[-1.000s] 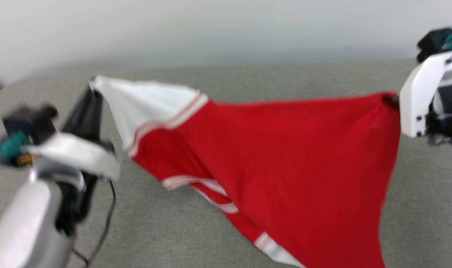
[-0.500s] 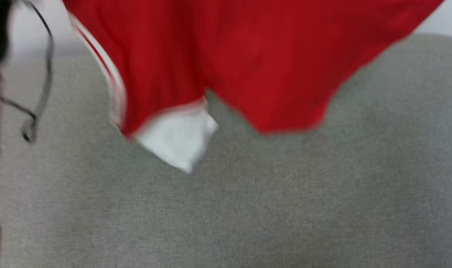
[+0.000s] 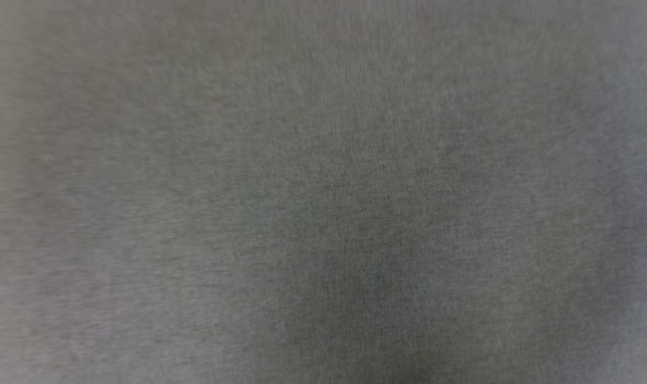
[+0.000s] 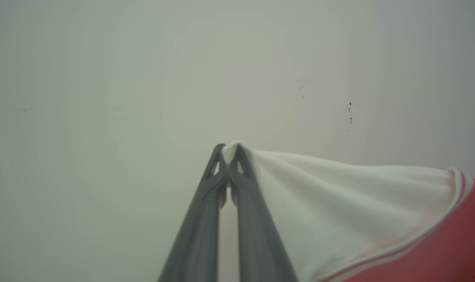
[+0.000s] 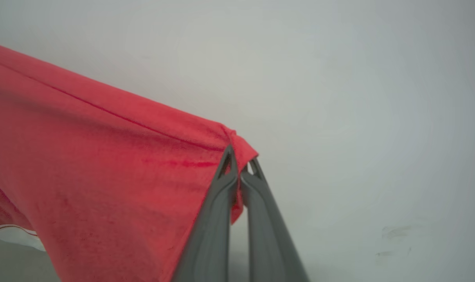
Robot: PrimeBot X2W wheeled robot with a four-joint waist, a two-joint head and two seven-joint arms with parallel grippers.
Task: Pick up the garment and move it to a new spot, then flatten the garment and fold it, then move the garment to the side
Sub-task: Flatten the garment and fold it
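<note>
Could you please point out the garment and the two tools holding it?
garment [image 5: 85, 156]: right wrist view, on its red body panel.
left tool [image 4: 229, 150]: left wrist view, between the fingertips pinching the white sleeve.
right tool [image 5: 241, 158]: right wrist view, between the fingertips pinching a red corner.

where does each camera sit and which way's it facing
head view: on the head, facing down at blurred grey fabric surface
left wrist view: on that wrist, along the shut left gripper pinching the white sleeve of the red jersey T-shirt, pale wall behind
right wrist view: on that wrist, along the shut right gripper pinching a red corner
shared: both wrist views show the T-shirt and wall
</note>
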